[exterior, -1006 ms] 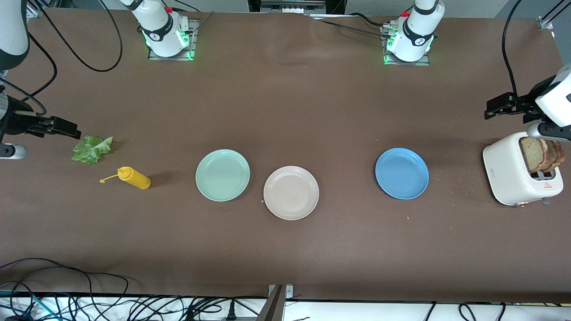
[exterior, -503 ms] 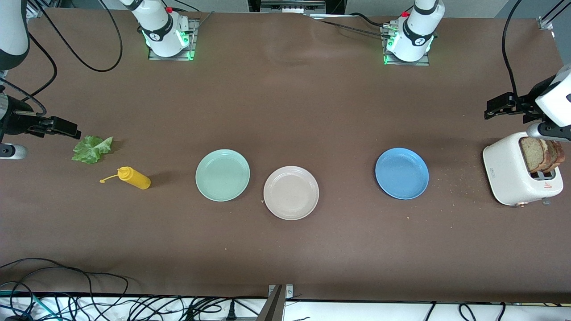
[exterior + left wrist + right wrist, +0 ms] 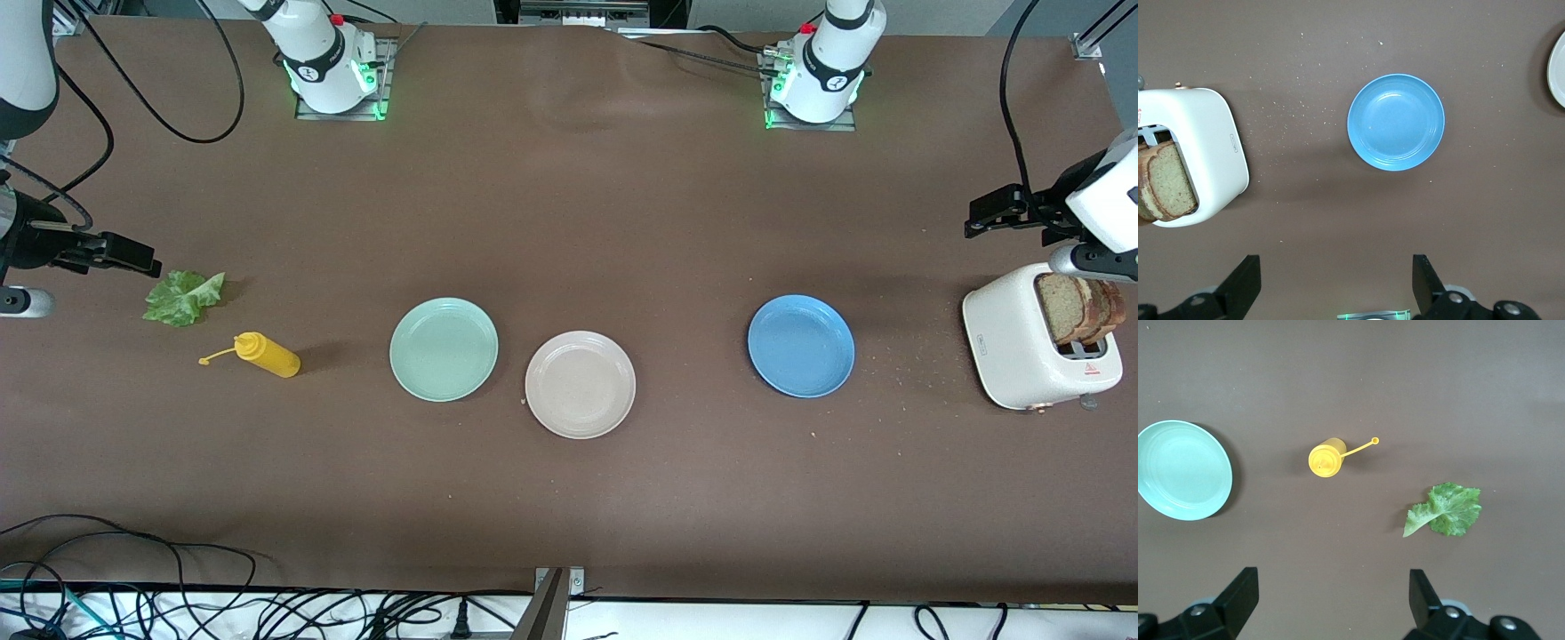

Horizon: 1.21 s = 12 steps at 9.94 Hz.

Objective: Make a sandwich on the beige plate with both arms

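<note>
The beige plate lies bare at the table's middle, between the mint green and blue plates. Two brown bread slices stand in a white toaster at the left arm's end; the left wrist view shows the slices too. A ruffled lettuce leaf lies flat at the right arm's end, and it also shows as the leaf in the right wrist view. My left gripper hangs open and holds nothing, high over the table by the toaster. My right gripper hangs open and holds nothing, high over the table by the leaf.
A mint green plate sits beside the beige one toward the right arm's end. A blue plate sits toward the toaster. A yellow squeeze bottle lies on its side near the leaf. Crumbs dot the table around the toaster.
</note>
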Each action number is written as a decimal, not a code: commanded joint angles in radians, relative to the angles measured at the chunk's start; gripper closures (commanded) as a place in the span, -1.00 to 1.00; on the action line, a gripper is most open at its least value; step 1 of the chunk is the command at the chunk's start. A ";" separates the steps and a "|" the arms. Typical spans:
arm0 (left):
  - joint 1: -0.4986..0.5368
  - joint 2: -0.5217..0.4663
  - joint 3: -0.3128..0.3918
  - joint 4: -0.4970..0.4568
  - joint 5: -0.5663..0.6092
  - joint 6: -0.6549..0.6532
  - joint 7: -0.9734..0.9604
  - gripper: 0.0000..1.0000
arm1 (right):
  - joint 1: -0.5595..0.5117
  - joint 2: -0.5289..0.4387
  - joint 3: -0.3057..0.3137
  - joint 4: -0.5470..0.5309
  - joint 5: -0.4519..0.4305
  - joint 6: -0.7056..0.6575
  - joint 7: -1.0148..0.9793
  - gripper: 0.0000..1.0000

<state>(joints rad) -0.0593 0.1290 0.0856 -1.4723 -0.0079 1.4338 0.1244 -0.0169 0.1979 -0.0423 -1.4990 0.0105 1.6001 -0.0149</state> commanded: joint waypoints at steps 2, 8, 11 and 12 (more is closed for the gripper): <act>-0.001 -0.008 -0.007 0.001 0.032 -0.006 0.003 -1.00 | -0.008 -0.014 0.005 -0.009 0.013 0.000 0.001 -1.00; -0.001 -0.008 -0.009 0.001 0.032 -0.006 0.003 -1.00 | -0.008 -0.009 0.004 -0.009 0.006 0.000 0.006 -1.00; -0.001 -0.008 -0.009 0.001 0.032 -0.006 0.003 -1.00 | -0.011 -0.006 0.004 -0.012 0.002 -0.006 0.003 -1.00; -0.001 -0.008 -0.009 0.001 0.032 -0.006 0.003 -1.00 | -0.015 -0.006 0.004 -0.012 0.000 -0.006 0.003 -1.00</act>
<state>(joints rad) -0.0593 0.1290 0.0840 -1.4723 -0.0079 1.4338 0.1244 -0.0205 0.2014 -0.0430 -1.4995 0.0103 1.5980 -0.0148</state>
